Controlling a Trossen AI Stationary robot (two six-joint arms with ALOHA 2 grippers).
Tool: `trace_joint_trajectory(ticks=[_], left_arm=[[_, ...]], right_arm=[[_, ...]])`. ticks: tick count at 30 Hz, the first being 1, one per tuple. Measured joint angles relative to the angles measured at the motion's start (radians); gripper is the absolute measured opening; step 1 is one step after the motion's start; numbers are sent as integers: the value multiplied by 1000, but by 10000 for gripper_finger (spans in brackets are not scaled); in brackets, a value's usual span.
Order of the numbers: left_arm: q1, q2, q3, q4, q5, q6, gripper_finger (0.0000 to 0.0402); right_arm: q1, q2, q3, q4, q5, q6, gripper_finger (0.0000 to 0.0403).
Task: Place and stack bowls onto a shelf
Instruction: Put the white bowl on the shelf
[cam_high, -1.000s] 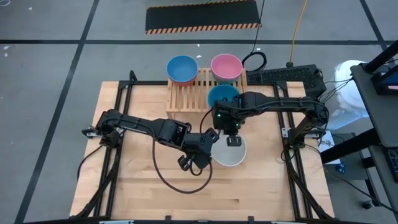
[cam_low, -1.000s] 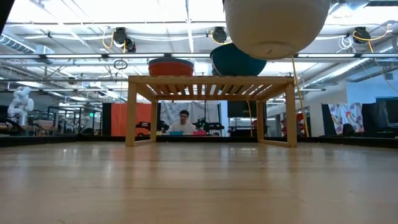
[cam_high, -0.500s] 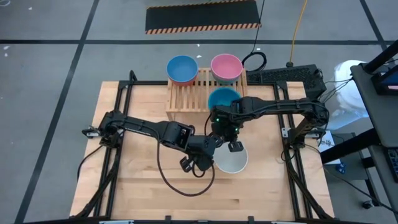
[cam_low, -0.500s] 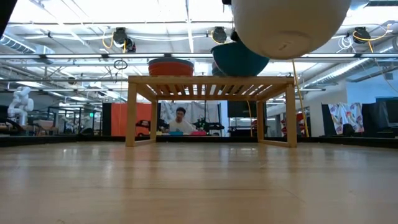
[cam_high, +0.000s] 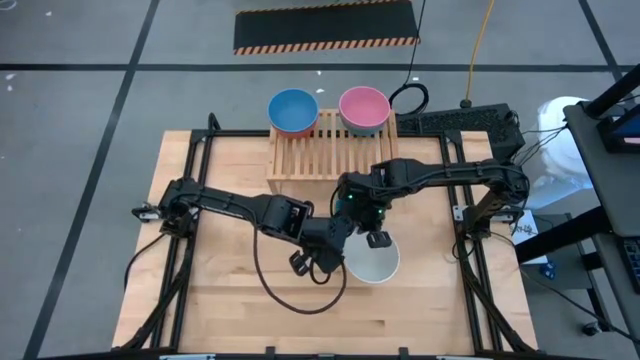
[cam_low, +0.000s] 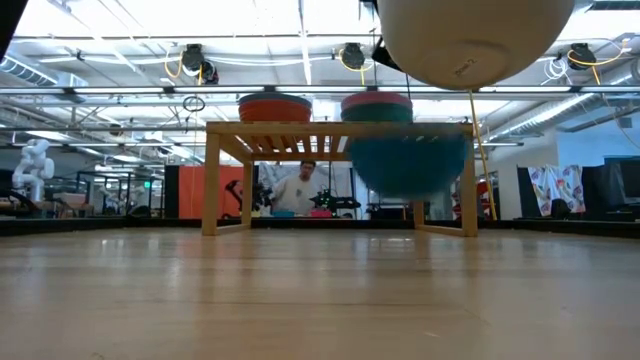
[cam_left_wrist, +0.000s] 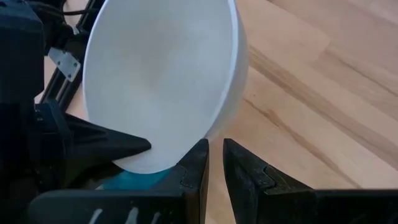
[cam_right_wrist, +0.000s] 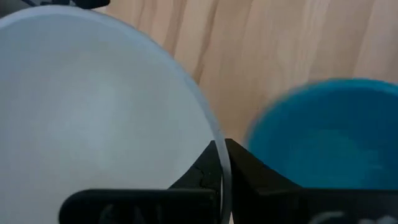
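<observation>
The white bowl (cam_high: 372, 260) (cam_low: 465, 40) hangs in the air above the table, near side of the shelf (cam_high: 310, 150), with only my right gripper holding its rim. My left gripper (cam_high: 338, 238) is at its left rim, my right gripper (cam_high: 376, 238) at its far rim. The teal bowl (cam_low: 405, 165) shows blurred in front of the shelf, below the slat top and above the tabletop; in the high view the arms hide it. On the shelf's far edge the light blue bowl (cam_high: 293, 110) sits in the red one (cam_low: 275, 106), and the pink bowl (cam_high: 363, 108) sits in the dark green one. My left gripper meets the white bowl's rim (cam_left_wrist: 200, 144) at its left side, angled down from the table's left. The rim runs behind one fingertip (cam_left_wrist: 198, 163), and the gap between the fingers is empty. The bowl is lifted clear. My right gripper pinches the white bowl's far rim (cam_right_wrist: 219, 146), one finger inside the bowl and one outside, coming from above. The bowl is clear of the table and hangs below the fingers.
A black cable (cam_high: 270, 285) hangs in a loop from the left arm, above the tabletop. Black frame rails run along the table's left and right sides (cam_high: 190, 200). The teal bowl (cam_right_wrist: 323, 137) lies close beside the right gripper's fingers.
My right gripper has carried the white bowl a little toward the table's near edge. The teal bowl, which stood on the shelf's near right part, has tipped and dropped off the shelf's near edge; it now shows lower, in front of the shelf.
</observation>
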Motion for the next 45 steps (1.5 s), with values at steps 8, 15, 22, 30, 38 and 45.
trace_joint_trajectory(ticks=[8,15,22,30,38,45], left_arm=[[-1,0,0,2,0,4,56],[-1,0,0,-12,-1,-27,56],[-2,-9,0,-40,0,-106,56],[-6,-35,2,-270,-6,-241,56],[-6,-36,0,-512,0,-416,56],[-7,-36,0,-508,2,-445,56]], right_arm=[[-1,0,0,-4,-2,5,0],[2,1,0,-3,-2,-3,0],[3,1,0,-56,-1,-28,0],[3,-18,0,-185,3,-59,0],[10,-92,0,-327,83,-63,0],[10,-185,0,-316,113,-25,0]])
